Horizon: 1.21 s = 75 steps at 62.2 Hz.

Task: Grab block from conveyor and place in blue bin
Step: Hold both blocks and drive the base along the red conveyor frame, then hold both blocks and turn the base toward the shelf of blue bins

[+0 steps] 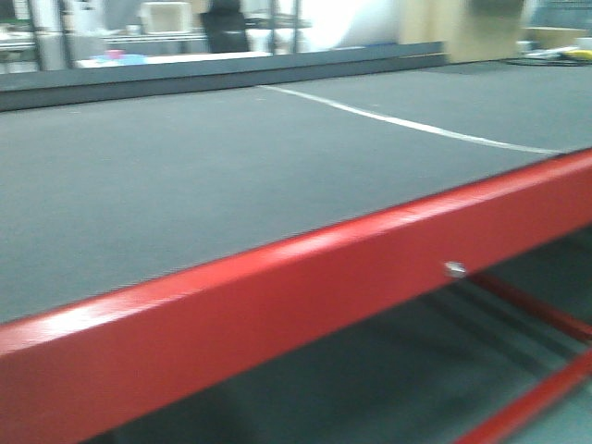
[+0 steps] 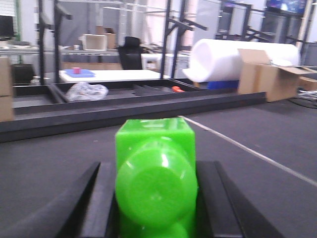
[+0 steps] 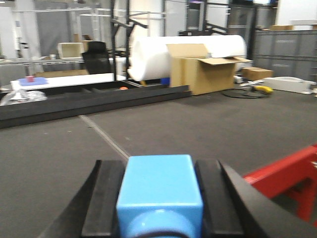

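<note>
The left end effector grips the block, and the right end effector grips a blue block. I see no bin ahead of them, so releasing now would probably drop the block onto the conveyor.

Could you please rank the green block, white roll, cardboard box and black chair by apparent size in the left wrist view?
Largest to smallest:
green block, inflated by nearness to the camera
white roll and cardboard box, about alike
black chair

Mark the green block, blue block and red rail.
green block (image 2: 156,184), left wrist view, on its round stud.
blue block (image 3: 159,181), right wrist view, on its top face.
red rail (image 1: 277,305), front view, on its side face.
</note>
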Tool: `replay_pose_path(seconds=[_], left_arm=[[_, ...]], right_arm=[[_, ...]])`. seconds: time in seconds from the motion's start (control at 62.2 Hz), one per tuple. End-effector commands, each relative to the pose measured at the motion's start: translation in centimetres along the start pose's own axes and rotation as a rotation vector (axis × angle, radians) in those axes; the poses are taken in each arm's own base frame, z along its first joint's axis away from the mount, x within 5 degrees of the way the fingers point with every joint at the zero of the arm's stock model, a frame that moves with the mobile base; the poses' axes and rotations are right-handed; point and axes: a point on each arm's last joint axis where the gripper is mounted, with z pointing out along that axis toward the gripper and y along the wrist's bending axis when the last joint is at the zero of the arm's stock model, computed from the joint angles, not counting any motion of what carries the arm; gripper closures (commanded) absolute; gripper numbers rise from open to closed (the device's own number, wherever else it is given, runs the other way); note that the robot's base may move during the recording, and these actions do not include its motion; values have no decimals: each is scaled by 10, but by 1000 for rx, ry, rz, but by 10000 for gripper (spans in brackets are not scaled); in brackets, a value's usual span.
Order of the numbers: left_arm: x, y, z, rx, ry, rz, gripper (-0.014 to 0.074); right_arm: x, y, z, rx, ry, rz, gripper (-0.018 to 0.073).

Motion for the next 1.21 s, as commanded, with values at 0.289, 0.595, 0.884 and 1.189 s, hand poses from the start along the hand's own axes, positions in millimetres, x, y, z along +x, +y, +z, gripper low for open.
replay_pose_path(seconds=[0.289,0.595,0.884,1.189], left_arm=[[-3,0,-1,3,-24,-3,707],[-3,0,-1,3,-24,-3,707],[-3,0,-1,3,-24,-3,707],[-3,0,-1,3,-24,-3,707]], right_arm=[[-2,0,-1,2,-27,-10,713],[-2,0,-1,2,-27,-10,713],[-2,0,-1,2,-27,-10,713],[-2,0,-1,2,-27,-10,713]])
